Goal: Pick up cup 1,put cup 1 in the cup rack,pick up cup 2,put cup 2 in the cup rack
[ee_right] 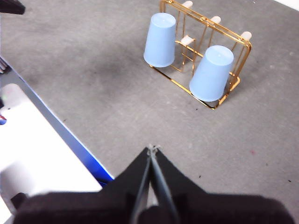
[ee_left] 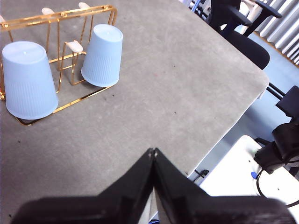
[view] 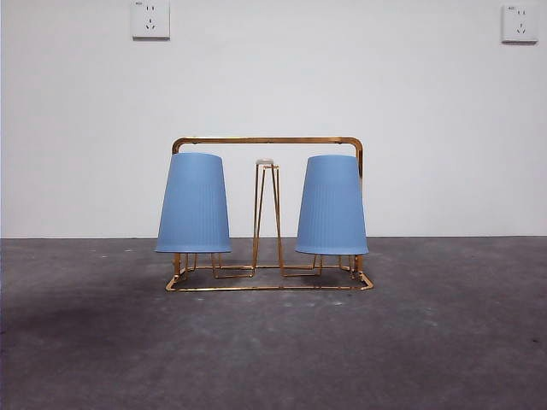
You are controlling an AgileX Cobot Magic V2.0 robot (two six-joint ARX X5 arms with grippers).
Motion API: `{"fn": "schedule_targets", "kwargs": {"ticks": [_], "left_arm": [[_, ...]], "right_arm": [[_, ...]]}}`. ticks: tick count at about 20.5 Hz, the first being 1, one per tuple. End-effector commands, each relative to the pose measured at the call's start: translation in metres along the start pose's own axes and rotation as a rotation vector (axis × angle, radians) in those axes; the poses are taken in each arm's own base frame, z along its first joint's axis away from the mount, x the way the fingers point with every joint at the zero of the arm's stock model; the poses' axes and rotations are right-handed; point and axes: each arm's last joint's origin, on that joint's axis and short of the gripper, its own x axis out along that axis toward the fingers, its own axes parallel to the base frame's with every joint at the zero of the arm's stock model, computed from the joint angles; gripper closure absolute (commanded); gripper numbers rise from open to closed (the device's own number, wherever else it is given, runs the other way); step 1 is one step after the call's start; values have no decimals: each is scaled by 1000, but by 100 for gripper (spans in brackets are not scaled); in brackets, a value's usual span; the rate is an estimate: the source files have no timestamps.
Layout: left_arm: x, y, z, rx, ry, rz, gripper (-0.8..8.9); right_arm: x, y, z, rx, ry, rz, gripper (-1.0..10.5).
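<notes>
The gold wire cup rack (view: 267,141) stands in the middle of the grey table. Two blue ribbed cups sit upside down on its prongs: one on the left (view: 194,203) and one on the right (view: 332,205). A bare pale-tipped prong (view: 266,162) rises between them. The rack and both cups also show in the left wrist view (ee_left: 60,16) and the right wrist view (ee_right: 233,37). My left gripper (ee_left: 153,151) is shut and empty, well away from the rack above the table's edge. My right gripper (ee_right: 153,148) is shut and empty, also far from the rack.
The grey table (view: 273,350) runs to a white wall with two sockets (view: 150,19). In the left wrist view a black office chair (ee_left: 238,28) stands beyond the table's edge. In the right wrist view a white and blue surface (ee_right: 42,144) lies beside the table.
</notes>
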Motion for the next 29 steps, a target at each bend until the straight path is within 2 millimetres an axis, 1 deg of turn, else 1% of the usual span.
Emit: {"fn": "schedule_targets", "kwargs": {"ticks": [1, 5, 10, 12, 13, 16, 17, 20, 22, 25, 29], "left_arm": [[1, 0, 1, -1, 4, -5, 817], [6, 1, 2, -7, 22, -1, 817], [10, 2, 3, -12, 34, 1, 817], [13, 4, 6, 34, 26, 32, 817], [14, 5, 8, 49, 1, 81, 817], [16, 10, 23, 192, -148, 305, 817], [14, 10, 27, 233, -195, 352, 817], [-1, 18, 44, 364, -367, 525, 817], [-9, 31, 46, 392, -464, 588, 817], [-15, 49, 31, 401, -567, 650, 817], [-12, 68, -4, 378, -613, 778, 817]], "right_arm": [[4, -1, -2, 13, 37, -33, 946], [7, -2, 0, 12, 48, -72, 946], [9, -2, 1, 11, 53, -75, 946], [9, -2, 1, 11, 53, -75, 946], [9, -2, 1, 11, 53, -75, 946], [9, -2, 1, 11, 53, -75, 946], [9, -2, 1, 11, 53, -75, 946], [9, -2, 1, 11, 53, -75, 946], [9, -2, 1, 11, 53, -75, 946], [9, -2, 1, 11, 53, -75, 946], [9, -2, 1, 11, 53, -75, 946]]}}
